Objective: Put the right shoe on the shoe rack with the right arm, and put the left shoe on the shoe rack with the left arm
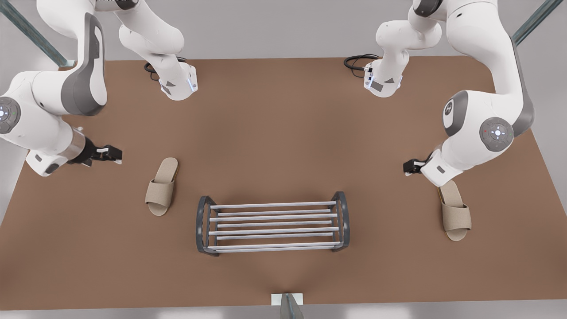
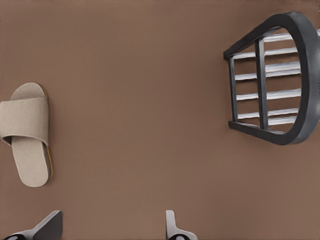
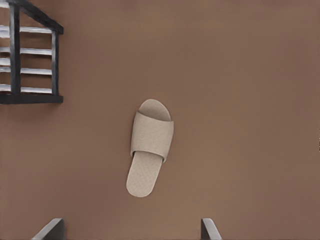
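Rt gripper (image 1: 110, 153) fingers spread, hovering nr right slipper (image 1: 161, 186) at front view's left. Lt gripper (image 1: 411, 166) also spread, just beside left slipper (image 1: 455, 212) at front view's right. Shoe rack (image 1: 272, 223) upright on brown table (image 1: 283, 133) btw both slippers, touching neither.

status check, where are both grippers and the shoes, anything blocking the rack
Left gripper open, over table between left shoe and shoe rack. Right gripper open, near right shoe. Both shoes on table, none on rack. Nothing in the way.
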{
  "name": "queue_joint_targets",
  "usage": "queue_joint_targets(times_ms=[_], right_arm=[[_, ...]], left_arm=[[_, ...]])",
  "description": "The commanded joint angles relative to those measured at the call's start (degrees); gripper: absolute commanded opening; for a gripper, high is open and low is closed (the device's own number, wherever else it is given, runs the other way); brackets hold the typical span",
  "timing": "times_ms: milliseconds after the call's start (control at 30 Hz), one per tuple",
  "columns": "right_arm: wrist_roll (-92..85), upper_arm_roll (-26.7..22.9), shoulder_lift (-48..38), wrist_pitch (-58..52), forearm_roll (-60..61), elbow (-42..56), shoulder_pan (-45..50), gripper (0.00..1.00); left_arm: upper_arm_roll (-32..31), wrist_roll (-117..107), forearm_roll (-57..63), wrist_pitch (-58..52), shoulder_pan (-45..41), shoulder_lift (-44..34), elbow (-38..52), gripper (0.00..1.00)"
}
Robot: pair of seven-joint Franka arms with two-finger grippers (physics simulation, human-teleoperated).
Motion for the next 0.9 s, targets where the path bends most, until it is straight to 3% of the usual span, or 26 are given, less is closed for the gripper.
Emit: queue_joint_targets(times_ms=[0,133,167,200,267,300,333,367,400,500,567,600,633,700,867], right_arm=[[-3.6,0.7,0.1,7.8,0.7,1.1,-0.1,1.00],[-3.3,1.9,2.0,10.3,0.7,1.1,1.0,1.00],[-3.3,1.9,3.6,10.3,0.7,1.9,2.1,1.00],[-3.5,1.9,6.3,7.7,0.8,5.5,2.1,1.00],[-3.6,1.7,7.4,-4.1,1.2,5.4,0.9,1.00],[-3.7,1.5,11.1,-5.7,0.8,4.5,0.9,1.00],[-1.8,1.4,11.2,-7.3,0.7,4.8,1.7,1.00],[-2.0,1.7,9.0,-1.3,0.6,2.8,1.1,1.00],[-2.0,1.8,2.2,8.7,0.5,-6.6,1.0,1.00],[-2.0,1.8,-23.3,42.6,0.7,-43.1,0.9,1.00],[-1.7,1.9,-33.1,52.4,0.7,-53.2,-0.3,1.00],[-0.3,2.0,-34.5,63.8,0.9,-59.7,-0.3,1.00],[6.7,2.6,-33.6,83.5,0.9,-67.8,-0.2,1.00],[3.6,3.2,-30.2,95.0,0.8,-69.4,-2.6,1.00],[4.0,3.2,-24.8,95.4,0.8,-69.3,-6.5,1.00]], left_arm=[[0.0,-4.9,0.5,7.9,-0.2,0.0,-0.2,1.00],[-0.1,-4.2,3.4,7.1,1.4,-2.3,-3.1,1.00],[-0.1,-3.9,3.8,17.8,3.3,-3.1,-8.6,1.00],[-0.1,-3.7,9.4,42.7,5.4,-7.8,-24.7,1.00],[0.2,-3.7,16.8,68.5,8.8,-9.2,-35.8,1.00],[0.3,-3.2,24.9,86.5,14.4,-5.5,-39.9,1.00],[0.2,-3.2,33.0,95.7,19.0,-2.0,-39.9,1.00],[0.2,-3.2,33.7,97.9,21.5,-0.4,-39.9,1.00],[0.2,-3.3,33.8,99.3,23.3,1.4,-40.0,1.00],[0.2,-3.3,38.3,103.7,30.8,8.0,-38.7,1.00],[0.6,-3.1,43.5,103.7,36.2,11.6,-37.9,1.00],[0.5,-3.1,46.2,103.7,37.9,12.1,-37.4,1.00],[0.5,-3.1,47.6,103.7,39.4,12.1,-37.6,1.00],[0.5,-3.1,48.4,103.7,40.8,14.6,-38.0,1.00],[0.5,-3.1,48.6,103.7,42.2,17.3,-38.7,1.00]])
